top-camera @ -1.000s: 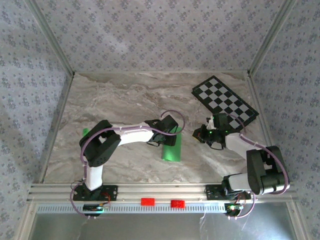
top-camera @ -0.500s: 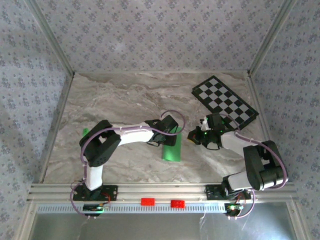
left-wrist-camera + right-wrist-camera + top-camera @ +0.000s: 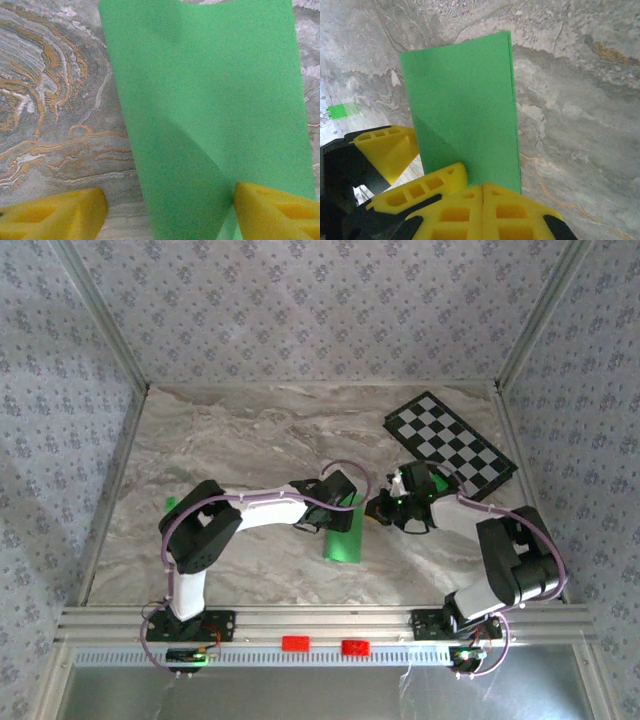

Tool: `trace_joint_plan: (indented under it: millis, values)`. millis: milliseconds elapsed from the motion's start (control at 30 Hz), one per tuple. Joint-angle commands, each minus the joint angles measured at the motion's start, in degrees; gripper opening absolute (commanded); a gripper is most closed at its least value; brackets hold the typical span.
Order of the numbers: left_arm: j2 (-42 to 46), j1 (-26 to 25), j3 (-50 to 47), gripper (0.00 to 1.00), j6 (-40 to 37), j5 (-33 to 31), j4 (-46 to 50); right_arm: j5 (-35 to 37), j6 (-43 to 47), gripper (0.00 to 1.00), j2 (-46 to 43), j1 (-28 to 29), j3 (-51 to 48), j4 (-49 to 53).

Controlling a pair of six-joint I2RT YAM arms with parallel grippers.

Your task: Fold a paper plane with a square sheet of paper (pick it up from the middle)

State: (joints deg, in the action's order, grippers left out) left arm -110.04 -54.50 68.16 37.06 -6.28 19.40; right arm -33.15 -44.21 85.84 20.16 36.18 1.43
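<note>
Over the last second the right arm has swung left across the table [image 3: 250, 430], away from the checkered board [image 3: 450, 445] in the far right corner. This has carried the right gripper [image 3: 380, 510] up to the right edge of the square sheet of paper [image 3: 345, 537]; the left arm has kept its place. The sheet, folded over into a narrow green rectangle, lies flat a little right of the table's middle and nearer the front edge than the back. The left gripper [image 3: 338, 508] sits over the sheet's far end with its jaws wide. From its wrist camera the paper [image 3: 210, 115] runs up between the yellow fingers [image 3: 55, 217], one on bare marble and the other overlapping the sheet's edge, with a slanted crease showing across the green. The right gripper [image 3: 483, 197] is closed tight with nothing between its fingers, its tips right at the paper [image 3: 465, 100]; whether they touch it cannot be told. A tiny green block [image 3: 170, 505] rests near the table's left edge.
</note>
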Motion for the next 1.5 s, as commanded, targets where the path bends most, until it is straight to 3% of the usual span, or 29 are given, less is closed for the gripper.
trace_joint_plan:
  millis: [0, 733, 1100, 1467]
  values:
    - [-7.6, 0.6, -3.5, 0.72, -1.2, 1.2, -4.6, 0.5, -0.8, 0.0, 2.1, 1.5, 2.4, -0.3]
    - [-8.3, 0.5, -3.1, 0.72, -1.3, 1.2, -4.0, 0.2, 0.3, 0.0, 10.2, 3.5, 5.4, -0.4]
    - [-8.2, 0.4, -2.9, 0.72, -0.5, 1.6, -4.3, 6.3, 7.5, 0.0, 12.4, 3.1, 3.6, 7.0]
    - [3.5, 0.5, -4.3, 0.75, 3.9, 3.6, -7.3, 4.5, 19.2, 0.0, 14.3, 0.8, 6.2, 14.0]
